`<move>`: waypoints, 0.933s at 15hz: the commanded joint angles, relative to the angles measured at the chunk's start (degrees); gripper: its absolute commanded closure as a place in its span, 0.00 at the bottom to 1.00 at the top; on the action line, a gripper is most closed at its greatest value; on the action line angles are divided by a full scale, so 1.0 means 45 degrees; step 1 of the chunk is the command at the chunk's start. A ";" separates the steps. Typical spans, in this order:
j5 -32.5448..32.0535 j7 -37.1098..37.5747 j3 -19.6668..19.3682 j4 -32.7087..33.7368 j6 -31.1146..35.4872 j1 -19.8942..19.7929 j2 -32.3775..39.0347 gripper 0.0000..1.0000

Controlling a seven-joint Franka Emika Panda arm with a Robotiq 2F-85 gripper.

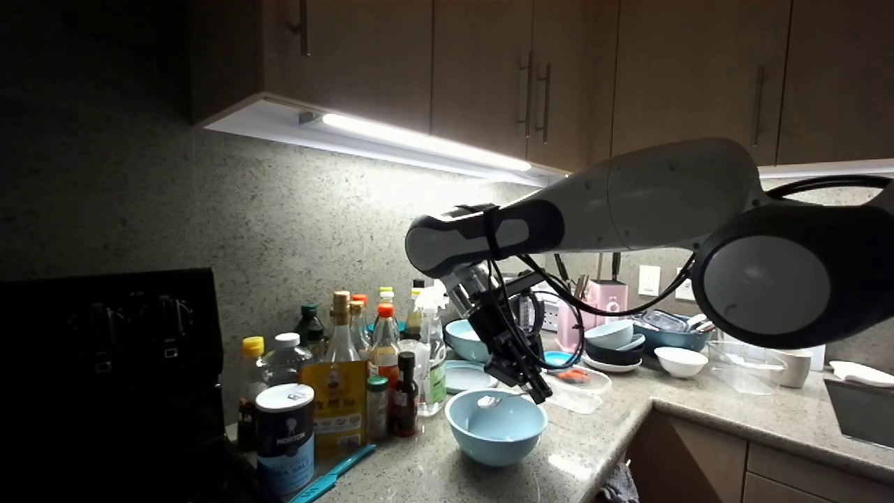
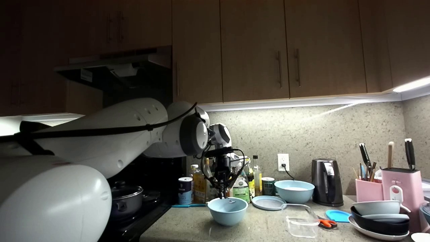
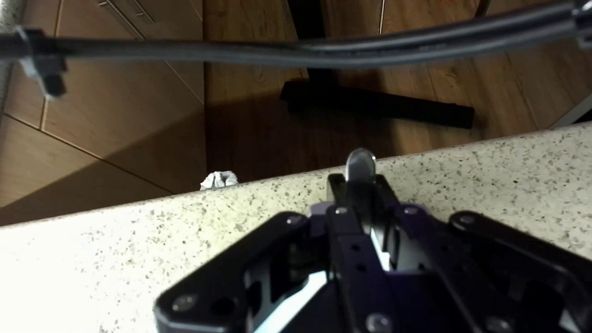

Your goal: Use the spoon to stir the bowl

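Observation:
The light blue bowl (image 1: pixel 496 443) stands upright near the counter's front edge and also shows in an exterior view (image 2: pixel 228 215). My gripper (image 1: pixel 539 391) is at the bowl's rim, tilted, with its fingertips pointing down; it also shows in an exterior view (image 2: pixel 223 195). In the wrist view the fingers (image 3: pixel 360 185) are closed around the metal spoon's handle end (image 3: pixel 360 165). The spoon's head (image 1: pixel 489 402) reaches over the bowl's inside, near the far wall (image 2: pixel 231 201). I cannot tell whether it touches the bowl.
A salt can (image 1: pixel 285 440), a teal utensil (image 1: pixel 334 476) and several bottles (image 1: pixel 342 349) stand beside the bowl. A spray bottle (image 1: pixel 433 363) and pale plate (image 2: pixel 268 202) are behind. A clear container (image 2: pixel 302 225), scissors (image 2: pixel 326 223) and kettle (image 2: pixel 327 183) are on the other side.

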 commanded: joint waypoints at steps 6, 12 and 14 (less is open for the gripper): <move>0.0767 -0.0128 0.0343 -0.0187 -0.0875 -0.1118 0.0520 0.96; 0.0299 -0.0232 0.0485 -0.0265 -0.0665 -0.0118 0.0816 0.96; -0.0123 -0.0459 0.0388 -0.0093 -0.0571 0.0477 0.0895 0.96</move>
